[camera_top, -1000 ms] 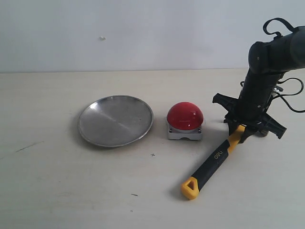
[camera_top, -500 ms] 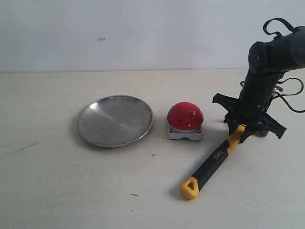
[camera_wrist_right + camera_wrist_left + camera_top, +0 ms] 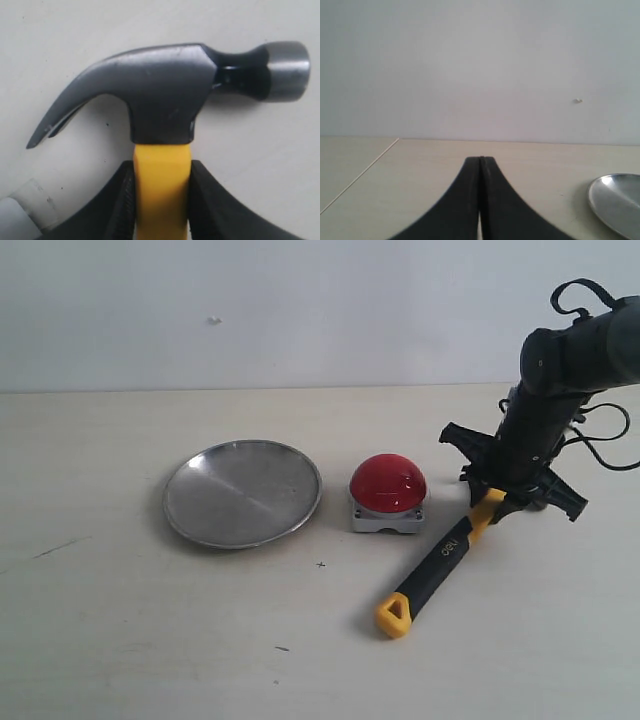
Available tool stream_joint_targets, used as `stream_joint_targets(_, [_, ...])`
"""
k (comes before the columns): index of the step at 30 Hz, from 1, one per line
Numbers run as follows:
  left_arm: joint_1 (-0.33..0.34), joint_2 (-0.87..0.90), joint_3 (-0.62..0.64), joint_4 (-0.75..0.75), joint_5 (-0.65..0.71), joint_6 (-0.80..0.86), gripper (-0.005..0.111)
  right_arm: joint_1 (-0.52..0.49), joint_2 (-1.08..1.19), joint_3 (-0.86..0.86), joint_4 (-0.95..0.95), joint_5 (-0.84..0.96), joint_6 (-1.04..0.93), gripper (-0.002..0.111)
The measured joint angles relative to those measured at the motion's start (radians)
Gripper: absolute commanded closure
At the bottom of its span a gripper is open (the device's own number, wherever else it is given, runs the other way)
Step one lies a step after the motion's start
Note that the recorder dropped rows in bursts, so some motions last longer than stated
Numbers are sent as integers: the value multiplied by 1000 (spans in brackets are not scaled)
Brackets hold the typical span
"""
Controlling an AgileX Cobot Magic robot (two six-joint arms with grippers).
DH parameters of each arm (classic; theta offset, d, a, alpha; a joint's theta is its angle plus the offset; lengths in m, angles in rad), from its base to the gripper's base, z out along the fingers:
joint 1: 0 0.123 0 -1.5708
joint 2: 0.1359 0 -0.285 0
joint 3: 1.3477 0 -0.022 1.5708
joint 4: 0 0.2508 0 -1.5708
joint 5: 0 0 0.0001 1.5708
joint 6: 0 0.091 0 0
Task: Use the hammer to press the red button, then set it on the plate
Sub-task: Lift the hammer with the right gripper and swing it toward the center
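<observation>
The hammer runs diagonally at the right of the exterior view, its yellow loop low toward the front and its head hidden behind the arm. My right gripper is shut on the yellow neck just below the dark steel head; both fingers press the yellow handle. The red button sits on its grey base just left of the handle. The silver plate lies left of the button, its rim also showing in the left wrist view. My left gripper is shut and holds nothing.
A pale tabletop carries everything, with a white wall behind it. Black cables loop off the right arm at the far right.
The right gripper has shifted slightly left with the hammer. The handle's yellow looped end has slid a little left and back.
</observation>
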Motion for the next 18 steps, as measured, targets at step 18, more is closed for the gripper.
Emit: stream_joint_targets(18, [0,0,0,0,0,0,107,0,0,-10,-187,230,-267,108])
